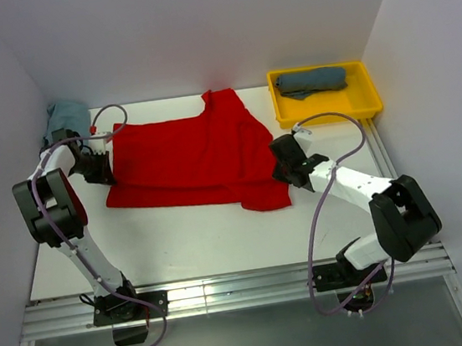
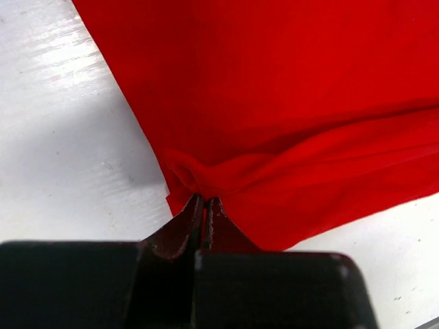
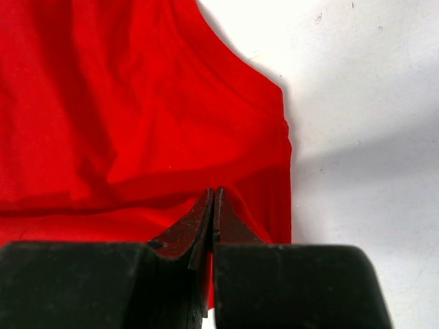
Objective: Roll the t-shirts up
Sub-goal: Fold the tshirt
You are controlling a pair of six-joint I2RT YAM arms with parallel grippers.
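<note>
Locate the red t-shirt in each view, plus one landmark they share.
Top external: red t-shirt spread out mid-table.
Left wrist: fills the upper right; its bunched edge is pinched in the left tool.
Right wrist: covers the left and centre; the right tool is shut on its edge.
Shared landmark: the white table bordering the shirt in all three.
</note>
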